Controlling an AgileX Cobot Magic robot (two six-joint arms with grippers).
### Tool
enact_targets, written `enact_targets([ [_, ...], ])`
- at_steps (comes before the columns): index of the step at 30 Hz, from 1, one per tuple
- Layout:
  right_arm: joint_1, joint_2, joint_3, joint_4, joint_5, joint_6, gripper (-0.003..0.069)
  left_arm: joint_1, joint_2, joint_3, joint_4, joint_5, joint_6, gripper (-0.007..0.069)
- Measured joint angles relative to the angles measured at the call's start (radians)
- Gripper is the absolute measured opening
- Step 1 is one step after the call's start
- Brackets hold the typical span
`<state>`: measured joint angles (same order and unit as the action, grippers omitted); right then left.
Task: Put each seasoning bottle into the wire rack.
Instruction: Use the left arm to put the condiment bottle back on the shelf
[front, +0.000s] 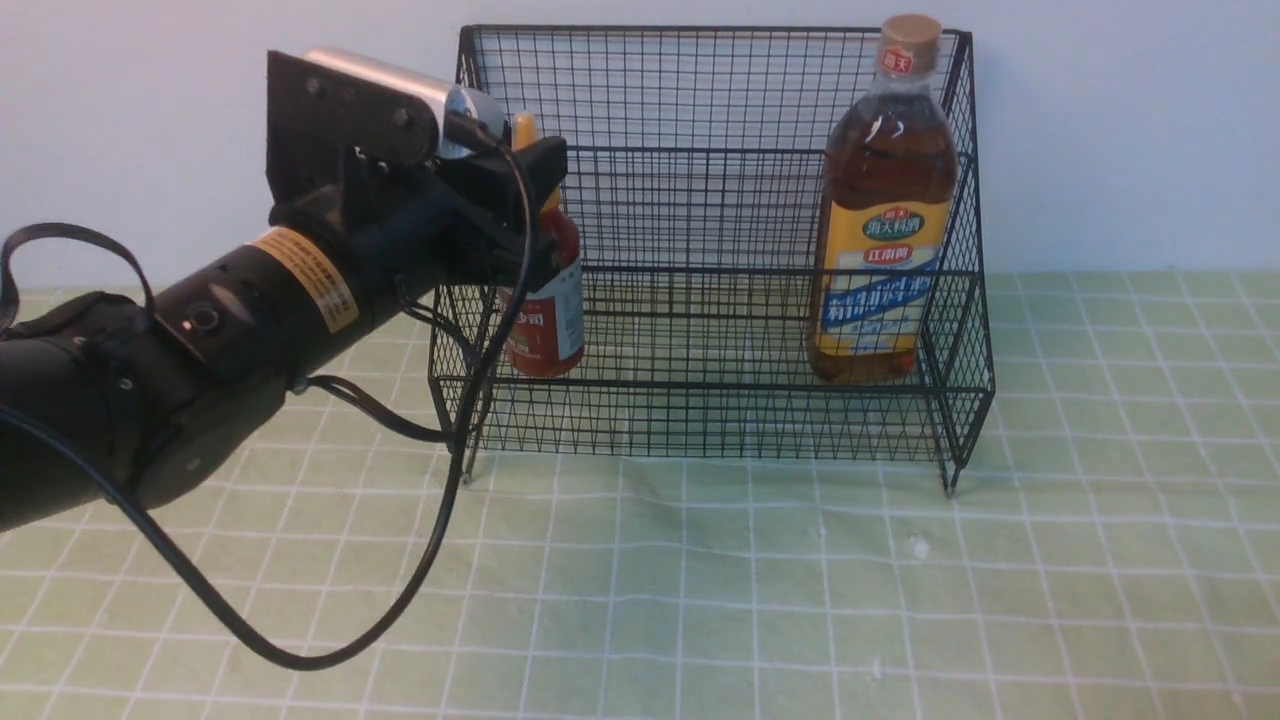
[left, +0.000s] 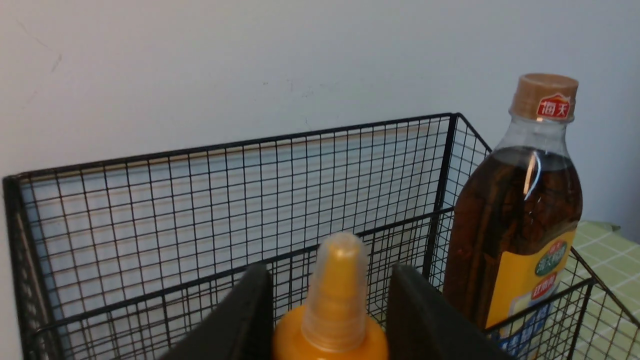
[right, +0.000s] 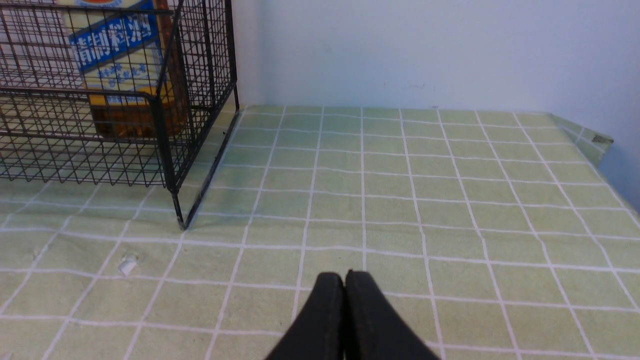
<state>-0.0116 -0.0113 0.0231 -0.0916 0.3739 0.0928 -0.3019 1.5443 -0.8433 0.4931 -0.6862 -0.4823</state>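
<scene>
Stretching in from the left, nearest the camera, the left arm (front: 240, 320) puts its gripper (left: 332, 310) at the squeeze bottle's yellow cap (left: 332, 320) — fingers on either side, gripping it. That red-sauce bottle (front: 555, 320) is held at the wire rack's left end. The tall amber bottle (front: 885, 230) stands at the rack's right end, leaning slightly. Right gripper (right: 345, 320) — clenched, fingertips together, over the tiled-pattern cloth (right: 390, 210).
</scene>
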Motion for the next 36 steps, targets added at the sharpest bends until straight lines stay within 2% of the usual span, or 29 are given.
enact_targets([
  [5,0.000,0.000,0.000,0.000,0.000,0.000,-0.0014,0.000,0.035,0.000,-0.006,-0.067,0.086,0.0267],
  [17,0.000,0.000,0.000,0.000,0.000,0.000,-0.0014,0.000,0.077,-0.006,-0.007,-0.052,0.096,0.0267],
  [28,0.000,0.000,0.000,0.000,0.000,0.000,-0.0014,0.000,0.139,-0.006,-0.007,-0.039,0.042,0.0267],
  [36,0.000,0.000,0.000,0.000,0.000,0.000,-0.0014,0.000,0.162,-0.006,-0.010,0.032,-0.021,0.0267],
])
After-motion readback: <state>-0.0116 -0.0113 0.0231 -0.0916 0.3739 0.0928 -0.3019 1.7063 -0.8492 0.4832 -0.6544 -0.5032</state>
